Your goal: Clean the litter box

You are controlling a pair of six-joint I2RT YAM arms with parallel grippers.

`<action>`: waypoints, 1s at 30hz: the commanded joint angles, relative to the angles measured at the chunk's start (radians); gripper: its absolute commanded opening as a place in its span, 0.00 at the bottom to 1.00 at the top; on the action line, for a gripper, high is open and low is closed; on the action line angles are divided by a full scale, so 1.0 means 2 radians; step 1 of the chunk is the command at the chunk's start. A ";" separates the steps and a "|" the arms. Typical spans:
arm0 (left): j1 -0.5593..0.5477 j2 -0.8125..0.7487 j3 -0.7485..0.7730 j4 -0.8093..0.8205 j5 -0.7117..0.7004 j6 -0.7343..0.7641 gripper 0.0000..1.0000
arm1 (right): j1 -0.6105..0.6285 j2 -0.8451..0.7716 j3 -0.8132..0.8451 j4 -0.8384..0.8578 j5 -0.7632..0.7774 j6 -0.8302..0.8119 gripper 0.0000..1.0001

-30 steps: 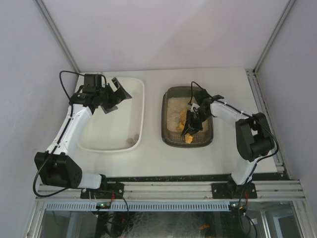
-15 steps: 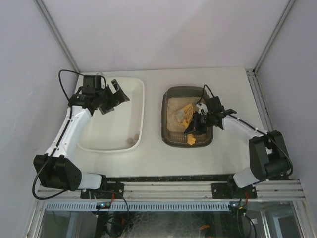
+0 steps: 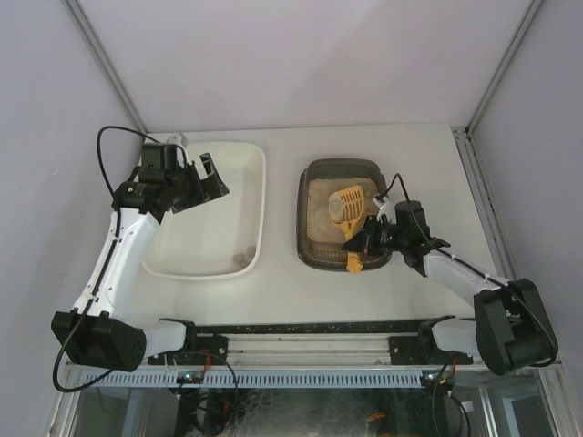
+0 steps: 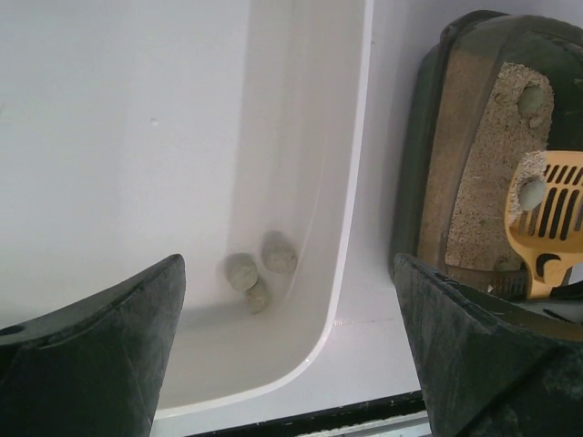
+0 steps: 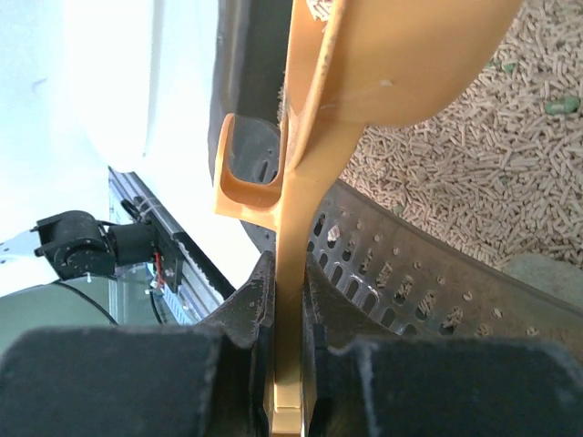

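Right wrist view showed the right gripper (image 5: 290,278) clamped on the handle of the yellow scoop (image 5: 383,55). The litter box (image 3: 303,228) sat right of the white tub (image 3: 209,228), long axis running near-to-far. The left gripper (image 4: 287,259) gaped wide.

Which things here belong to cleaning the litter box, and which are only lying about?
For the job: litter box, yellow scoop, right hand gripping the scoop, white tub holding three lumps.
Lying about: left hand, open over the tub; black cable.
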 commanded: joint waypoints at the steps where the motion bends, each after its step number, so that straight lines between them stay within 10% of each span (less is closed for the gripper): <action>1: -0.002 -0.019 -0.016 -0.004 -0.016 0.020 1.00 | -0.023 -0.010 -0.031 0.171 -0.054 0.049 0.00; 10: -0.002 -0.036 -0.034 0.005 -0.027 0.017 1.00 | -0.038 0.041 -0.094 0.406 -0.101 0.205 0.00; 30: -0.004 -0.018 -0.026 0.004 -0.014 0.017 1.00 | -0.023 0.099 -0.053 0.337 -0.108 0.185 0.00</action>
